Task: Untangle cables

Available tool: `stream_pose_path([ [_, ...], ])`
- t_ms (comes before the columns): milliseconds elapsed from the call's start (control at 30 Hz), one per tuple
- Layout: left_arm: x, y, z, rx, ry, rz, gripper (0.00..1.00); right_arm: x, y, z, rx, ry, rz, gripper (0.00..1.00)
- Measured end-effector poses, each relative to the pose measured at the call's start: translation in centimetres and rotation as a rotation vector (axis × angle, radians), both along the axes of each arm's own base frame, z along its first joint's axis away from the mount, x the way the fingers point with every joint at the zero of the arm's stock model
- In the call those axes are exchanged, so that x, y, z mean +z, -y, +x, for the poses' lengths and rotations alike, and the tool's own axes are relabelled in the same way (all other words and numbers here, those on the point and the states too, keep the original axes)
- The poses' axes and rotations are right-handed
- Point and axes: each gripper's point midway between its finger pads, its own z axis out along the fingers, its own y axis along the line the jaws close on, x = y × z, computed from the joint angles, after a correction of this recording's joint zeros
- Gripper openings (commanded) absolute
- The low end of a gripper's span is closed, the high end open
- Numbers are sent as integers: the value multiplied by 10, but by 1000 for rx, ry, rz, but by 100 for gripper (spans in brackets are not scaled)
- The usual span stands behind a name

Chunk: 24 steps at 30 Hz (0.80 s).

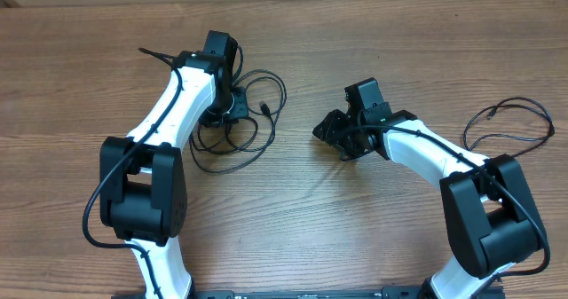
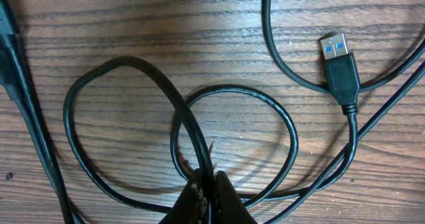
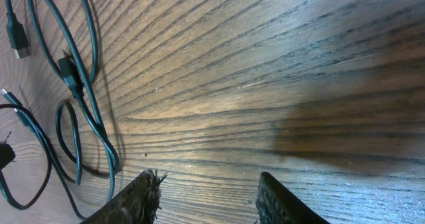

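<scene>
The cables (image 1: 253, 126) lie as a loose tangle of thin black loops on the wooden table, left of centre. My left gripper (image 1: 234, 104) sits on top of that tangle. In the left wrist view the left gripper (image 2: 208, 187) is shut on one black strand (image 2: 192, 127) where two loops cross. A USB plug with a blue insert (image 2: 339, 54) lies to the upper right. My right gripper (image 1: 335, 137) hovers over bare wood right of the tangle. In its wrist view the right gripper (image 3: 207, 187) is open and holds nothing, with the cables (image 3: 80, 98) off to its left.
Another thin black cord (image 1: 515, 113) lies looped at the table's far right, beyond the right arm's elbow. The left arm's base (image 1: 204, 295) stands at the front left. Part of the tangle and some bare wood lie between the two grippers.
</scene>
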Motion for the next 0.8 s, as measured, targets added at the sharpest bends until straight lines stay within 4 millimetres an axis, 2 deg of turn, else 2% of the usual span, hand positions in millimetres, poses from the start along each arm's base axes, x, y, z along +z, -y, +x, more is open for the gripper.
stream_pose_path([
  [500,-3,-1,-2,1,-7,6,4,0,0,0,0,0,0,47],
  [800,-3,-11,-1,16,0,62,4,0,0,0,0,1,0,47],
])
